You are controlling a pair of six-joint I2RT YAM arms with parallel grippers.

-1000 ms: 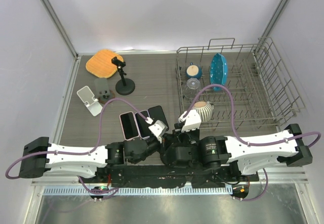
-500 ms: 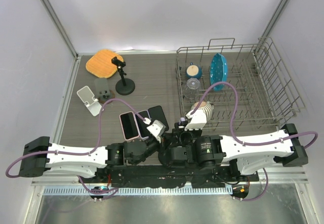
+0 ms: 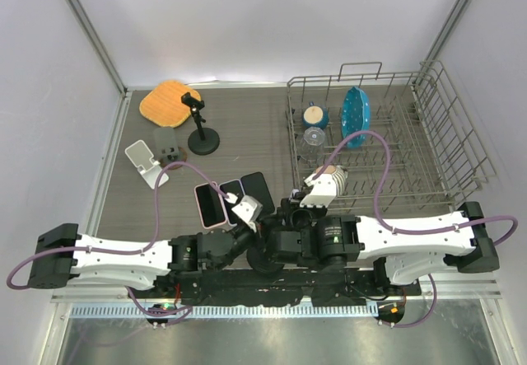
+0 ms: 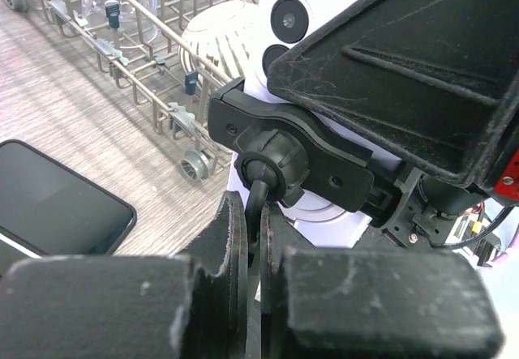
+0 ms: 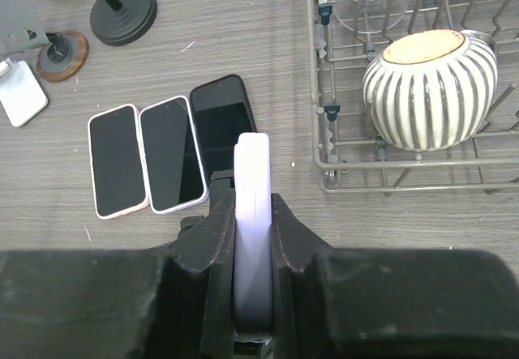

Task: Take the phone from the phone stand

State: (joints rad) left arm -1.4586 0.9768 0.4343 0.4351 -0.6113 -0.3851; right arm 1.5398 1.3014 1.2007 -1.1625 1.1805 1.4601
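While the right gripper (image 5: 252, 193) is clamped around the white slab phone (image 5: 252, 254), seated in the black clamp stand (image 4: 324, 164) whose thin stem (image 4: 258, 190) is pinched by the left gripper (image 4: 255, 217), slippage is risked should the clamp bind.

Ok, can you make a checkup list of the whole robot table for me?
Surface: grey wood-grain table, no spills seen.
Job's things: white phone edge-on in the right gripper; black phone stand clamp across its back.
Clutter: three phones lying flat, orange cloth, dish rack holding a striped bowl.
Grippers: left gripper shut on the stand's stem; right gripper shut on the phone.
Cables: purple cables loop over both arms.
Surroundings: white walls, nothing else seen.
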